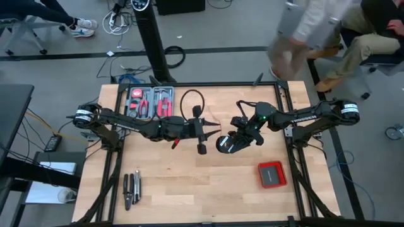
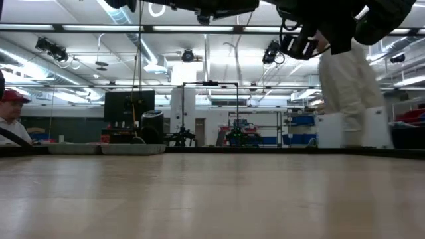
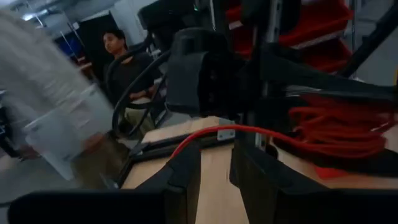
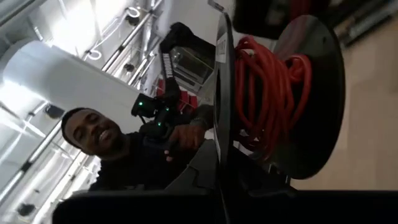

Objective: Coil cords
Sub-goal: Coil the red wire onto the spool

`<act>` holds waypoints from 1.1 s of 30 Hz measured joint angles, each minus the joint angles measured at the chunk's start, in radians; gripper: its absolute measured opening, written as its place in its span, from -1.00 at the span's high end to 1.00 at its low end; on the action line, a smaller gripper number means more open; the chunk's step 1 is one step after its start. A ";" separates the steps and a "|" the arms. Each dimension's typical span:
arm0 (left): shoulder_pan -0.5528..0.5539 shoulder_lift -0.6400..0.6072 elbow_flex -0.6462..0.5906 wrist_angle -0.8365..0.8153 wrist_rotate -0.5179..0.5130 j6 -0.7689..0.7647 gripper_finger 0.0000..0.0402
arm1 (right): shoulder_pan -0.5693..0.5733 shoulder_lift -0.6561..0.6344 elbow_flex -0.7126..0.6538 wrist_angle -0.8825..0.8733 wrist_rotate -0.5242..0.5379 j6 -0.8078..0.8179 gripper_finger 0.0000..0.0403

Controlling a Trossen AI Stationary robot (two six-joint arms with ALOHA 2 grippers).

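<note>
Midair, above desk (image 1: 189,189) centre: my right fingers (image 4: 217,180) clenched on black spool (image 1: 226,144), red wire (image 4: 267,93) mostly wound. My left fingers (image 3: 214,180) part open near free wire end, strand running straight rightward to spool; left arm nearer loose end.

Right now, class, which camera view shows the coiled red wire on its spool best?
The right wrist view: the red wire fills it, wound between the black spool's discs. The left wrist view shows a partial coil, the high view only the dark spool, the low view nothing.
</note>
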 joint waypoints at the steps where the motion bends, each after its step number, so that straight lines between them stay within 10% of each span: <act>1: 0.006 0.002 0.000 0.015 0.009 0.000 0.50 | 0.001 0.000 0.000 0.014 0.005 -0.013 0.98; 33: 0.014 0.011 0.000 0.130 0.177 -0.062 0.50 | -0.008 0.017 0.031 0.293 0.070 -0.337 0.99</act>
